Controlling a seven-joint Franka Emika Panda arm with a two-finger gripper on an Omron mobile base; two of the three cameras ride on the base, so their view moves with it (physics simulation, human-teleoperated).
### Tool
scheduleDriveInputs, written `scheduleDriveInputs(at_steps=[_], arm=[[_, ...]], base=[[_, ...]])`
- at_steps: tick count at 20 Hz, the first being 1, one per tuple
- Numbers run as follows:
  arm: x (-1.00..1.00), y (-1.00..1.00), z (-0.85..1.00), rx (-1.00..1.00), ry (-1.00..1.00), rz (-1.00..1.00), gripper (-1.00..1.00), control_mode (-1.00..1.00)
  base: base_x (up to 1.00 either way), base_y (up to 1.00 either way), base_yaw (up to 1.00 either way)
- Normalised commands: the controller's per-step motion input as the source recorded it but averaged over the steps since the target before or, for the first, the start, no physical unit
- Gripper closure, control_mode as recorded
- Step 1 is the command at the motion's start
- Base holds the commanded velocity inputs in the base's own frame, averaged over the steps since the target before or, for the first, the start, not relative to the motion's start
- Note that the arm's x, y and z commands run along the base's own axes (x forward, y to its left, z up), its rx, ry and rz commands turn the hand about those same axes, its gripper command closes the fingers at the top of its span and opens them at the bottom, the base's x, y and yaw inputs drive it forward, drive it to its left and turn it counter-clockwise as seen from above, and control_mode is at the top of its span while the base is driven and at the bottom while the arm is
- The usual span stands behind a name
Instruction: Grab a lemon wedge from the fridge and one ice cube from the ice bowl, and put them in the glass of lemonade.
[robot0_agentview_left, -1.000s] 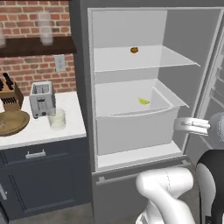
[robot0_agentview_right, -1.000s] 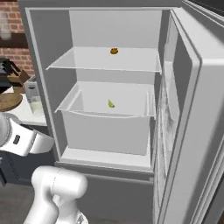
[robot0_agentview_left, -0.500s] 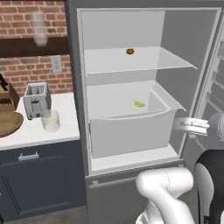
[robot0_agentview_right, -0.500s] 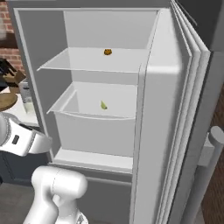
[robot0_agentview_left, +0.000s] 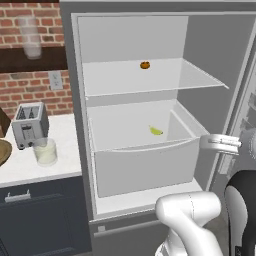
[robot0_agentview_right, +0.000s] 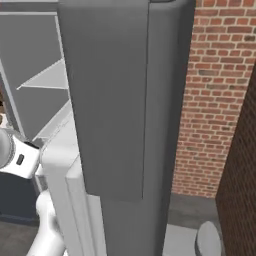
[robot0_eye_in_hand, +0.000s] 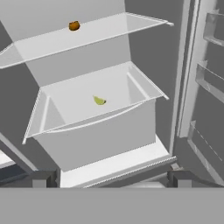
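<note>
1. Yellow-green wedge (robot0_agentview_left: 156, 131) lies on the lower fridge (robot0_agentview_left: 70, 125) shelf, at 6 o'clock from the orange item (robot0_agentview_left: 145, 65) on the shelf above. Glass (robot0_agentview_left: 45, 151) stands on the tabletop (robot0_agentview_left: 30, 170), beside the toaster (robot0_agentview_left: 29, 125).
2. Right base view: the grey fridge door (robot0_agentview_right: 125, 100) blocks the interior.
3. Hand view: wedge (robot0_eye_in_hand: 99, 101) sits mid-shelf, at 12 o'clock from the hand (robot0_eye_in_hand: 111, 178), whose fingers stand spread wide, grasping nothing. The wedge is likely light, soft and slippery; pinch its flat sides gently.
</note>
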Motion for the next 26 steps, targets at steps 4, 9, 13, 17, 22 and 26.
scheduleDriveInputs(at_steps=[4,9,13,17,22,26], arm=[[0.00,0.00,0.00,0.00,0.00,0.00,-1.00,1.00],[0.00,0.00,0.00,0.00,0.00,0.00,-1.00,1.00],[0.00,0.00,-0.05,0.00,0.00,0.00,-1.00,-1.00],[0.05,0.00,-0.12,0.00,0.00,0.02,-1.00,-1.00],[0.40,-0.05,-0.12,0.00,0.00,0.04,-1.00,-1.00],[0.71,-0.11,-0.02,0.00,0.07,0.03,-1.00,-1.00]], base=[[0.28,0.10,0.00],[0.02,0.02,0.00],[0.00,0.00,0.00],[0.00,0.00,0.00],[0.00,0.00,0.00],[0.00,0.00,0.00]])
